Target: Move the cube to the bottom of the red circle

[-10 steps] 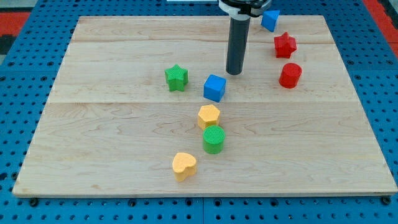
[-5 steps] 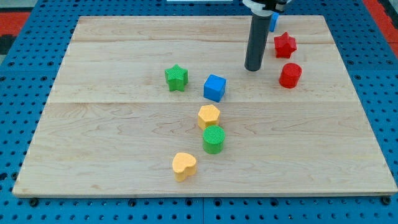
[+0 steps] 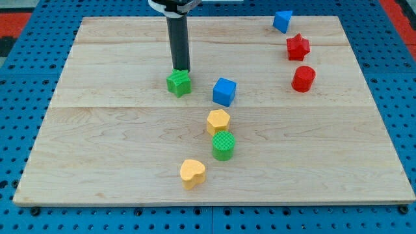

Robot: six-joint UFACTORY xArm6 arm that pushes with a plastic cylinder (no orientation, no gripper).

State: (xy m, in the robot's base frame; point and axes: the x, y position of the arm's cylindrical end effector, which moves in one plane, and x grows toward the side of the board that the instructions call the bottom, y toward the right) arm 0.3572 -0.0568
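The blue cube (image 3: 224, 91) sits near the middle of the wooden board (image 3: 117, 143). The red circle, a red cylinder (image 3: 303, 78), stands to the cube's right, well apart from it. My tip (image 3: 180, 69) rests at the top edge of the green star (image 3: 179, 83), touching or nearly touching it, to the left of the cube and slightly above it.
A red star (image 3: 298, 47) and a second blue block (image 3: 281, 21) lie above the red cylinder. A yellow hexagon (image 3: 218, 121), a green cylinder (image 3: 223, 145) and a yellow heart (image 3: 192, 172) run downward below the cube.
My tip swung from beside the red cylinder far to the left, ending above the green star. The green star shifted slightly left. The cube has not moved.
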